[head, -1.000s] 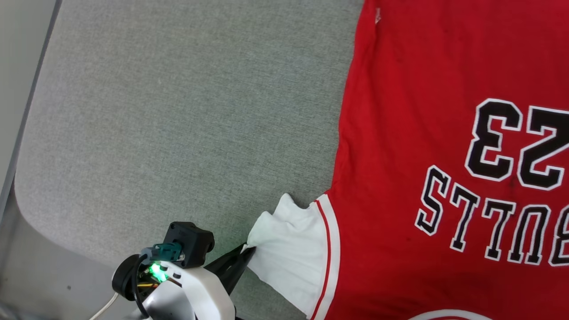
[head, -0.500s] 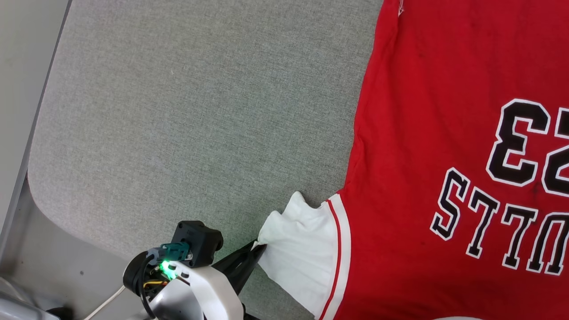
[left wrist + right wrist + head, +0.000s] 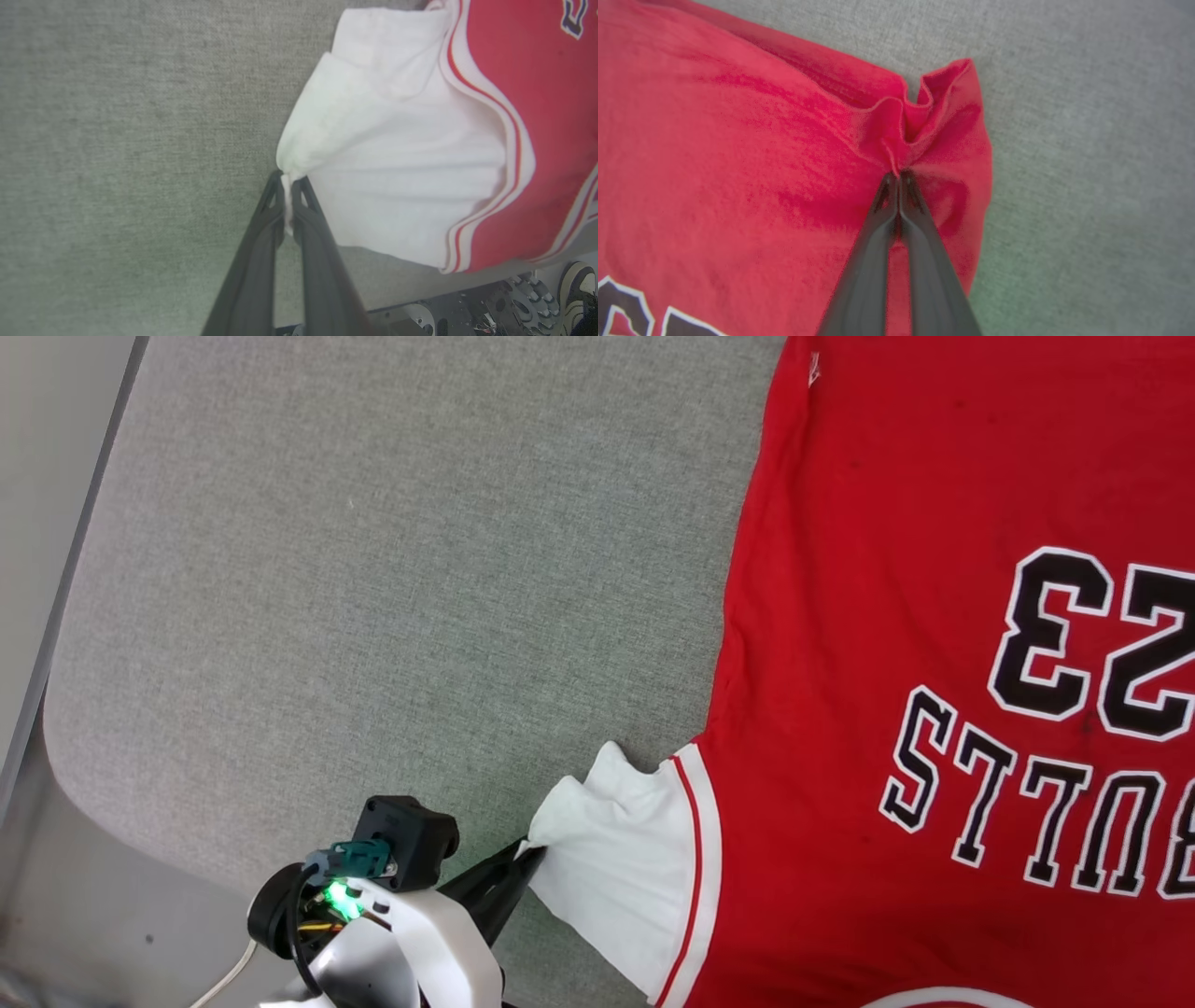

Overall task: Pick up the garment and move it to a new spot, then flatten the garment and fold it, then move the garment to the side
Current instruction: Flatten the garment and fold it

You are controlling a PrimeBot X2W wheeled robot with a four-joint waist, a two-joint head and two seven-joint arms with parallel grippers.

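Observation:
The garment (image 3: 887,616), a red jersey with black-and-white "BULLS" lettering and the number 23, lies spread on the grey table, print facing up. Its white sleeve (image 3: 616,859) sticks out at the lower middle of the head view. My left gripper (image 3: 526,852) is shut on the bunched tip of that sleeve; the left wrist view has white cloth pinched between the dark fingers (image 3: 289,184). My right gripper (image 3: 896,176) is shut on a puckered fold of red fabric (image 3: 915,121) near a corner of the garment's edge.
The grey felt tabletop (image 3: 373,569) stretches left of the garment, with its rounded corner and edge at the lower left (image 3: 56,775). Below the table edge, the left wrist view has the robot base and a person's shoe (image 3: 574,284).
The head camera swung slightly, shifting the whole picture right and then back. The left gripper keeps its hold on the sleeve. The right gripper has gone from open to shut.

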